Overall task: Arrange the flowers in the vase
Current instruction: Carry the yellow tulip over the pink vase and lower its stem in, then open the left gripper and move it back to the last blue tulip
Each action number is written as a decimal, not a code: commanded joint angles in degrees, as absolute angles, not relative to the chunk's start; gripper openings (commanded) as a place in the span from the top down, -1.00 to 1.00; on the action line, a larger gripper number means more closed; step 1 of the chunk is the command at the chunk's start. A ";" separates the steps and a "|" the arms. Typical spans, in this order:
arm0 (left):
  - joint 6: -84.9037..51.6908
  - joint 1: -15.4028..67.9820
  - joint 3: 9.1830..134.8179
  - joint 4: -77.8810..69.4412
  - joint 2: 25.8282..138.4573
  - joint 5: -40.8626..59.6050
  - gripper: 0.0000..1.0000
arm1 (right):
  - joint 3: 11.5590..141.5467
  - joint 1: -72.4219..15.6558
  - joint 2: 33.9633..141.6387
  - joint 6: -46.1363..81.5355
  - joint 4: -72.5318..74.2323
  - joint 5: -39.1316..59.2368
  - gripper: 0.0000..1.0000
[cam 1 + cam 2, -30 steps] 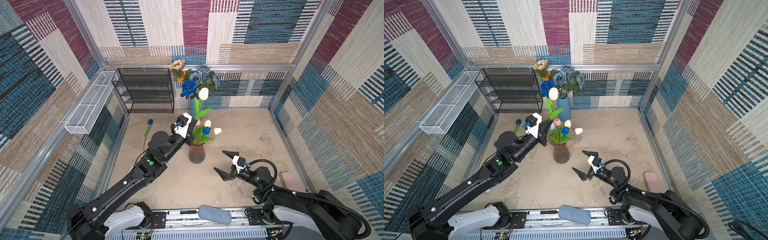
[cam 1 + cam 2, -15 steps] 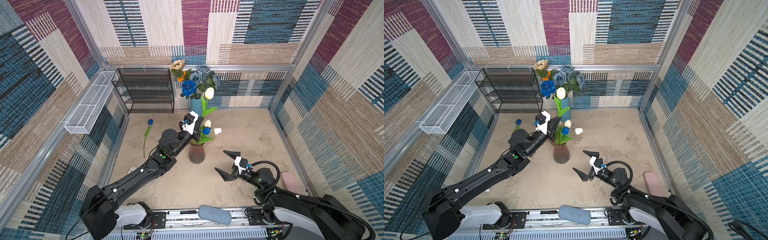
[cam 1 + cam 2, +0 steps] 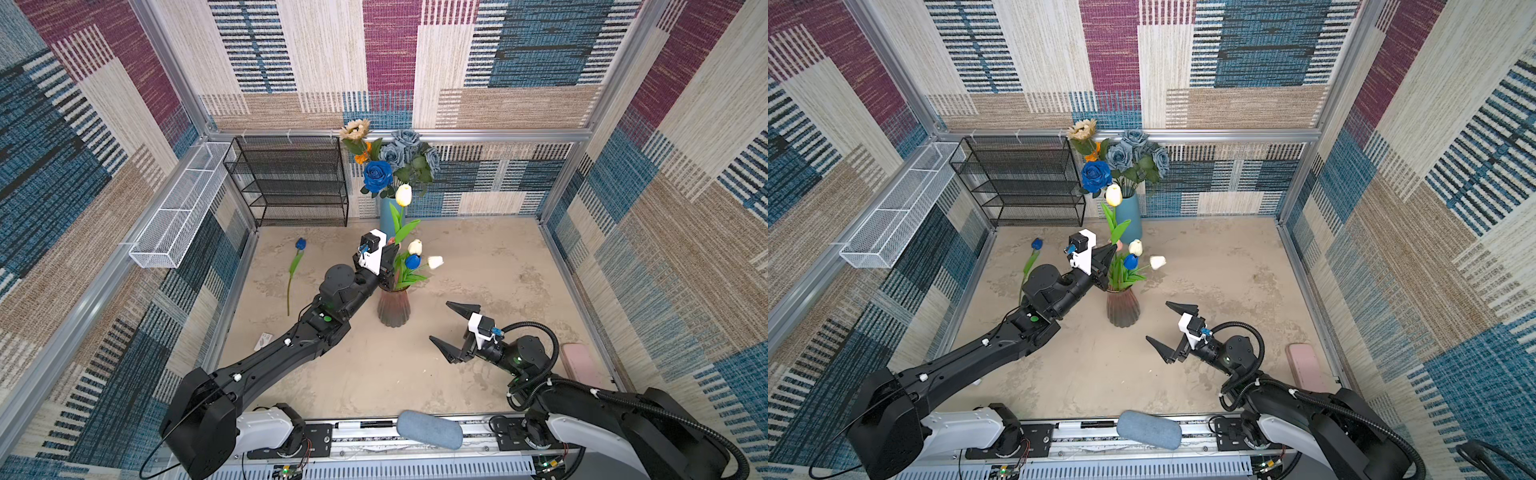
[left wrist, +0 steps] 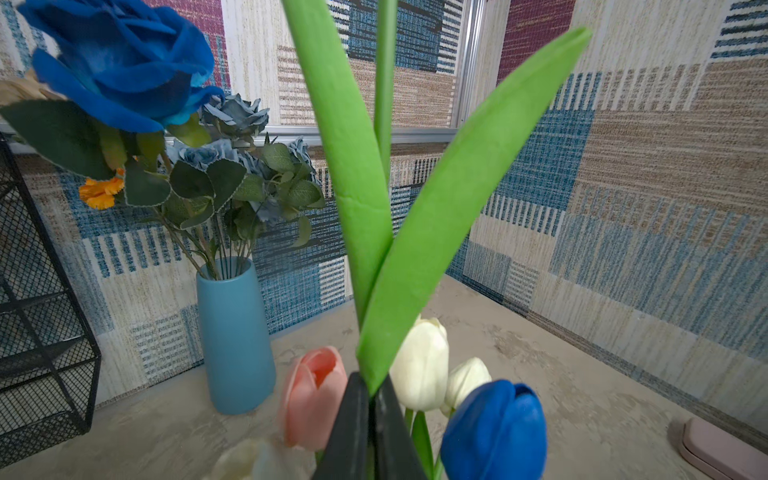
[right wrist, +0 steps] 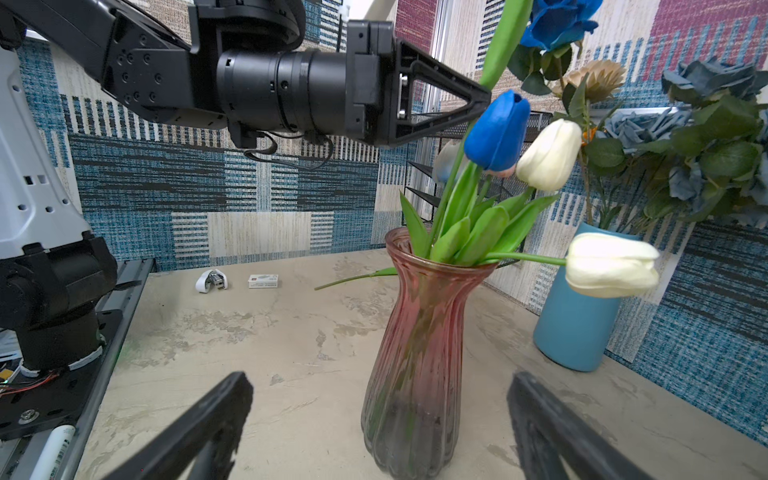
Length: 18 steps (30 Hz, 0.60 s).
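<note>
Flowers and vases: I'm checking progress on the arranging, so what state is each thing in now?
pink vase: upright, holding several tulips.
blue vase: upright, holding roses.
pale yellow tulip: held upright above the pink vase.
loose blue tulip: lying flat on the table, left of the pink vase.
left gripper: jaws shut on the pale yellow tulip's stem.
right gripper: jaws open, holding nothing.

We see the left arm (image 3: 291, 349) stretched forward, the left gripper (image 3: 388, 257) raised just above the rim of the pink vase (image 3: 393, 311). Its jaws are pinched together on the green stem of the cream tulip (image 3: 404, 194). The right arm (image 3: 523, 357) sits low. The right gripper (image 3: 441, 322) is near the vase but apart from it, jaws spread wide, empty and pointing toward it.
</note>
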<state>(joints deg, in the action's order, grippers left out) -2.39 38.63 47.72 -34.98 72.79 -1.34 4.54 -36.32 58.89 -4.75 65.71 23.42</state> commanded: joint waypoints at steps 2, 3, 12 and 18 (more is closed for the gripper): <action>-4.66 38.50 46.62 -37.79 73.12 -1.15 1.00 | 5.01 -36.40 59.07 -4.48 66.77 23.49 -0.99; -4.87 38.50 46.35 -37.72 72.97 -1.21 1.00 | 5.01 -36.39 59.07 -4.57 66.73 23.38 -0.99; -4.30 38.42 44.73 -34.67 71.07 -0.26 0.86 | 5.26 -36.36 59.83 -4.56 66.80 23.20 -0.99; -2.63 37.85 46.40 -25.82 69.61 -0.48 0.35 | 5.19 -36.38 59.84 -4.44 67.11 23.48 -0.99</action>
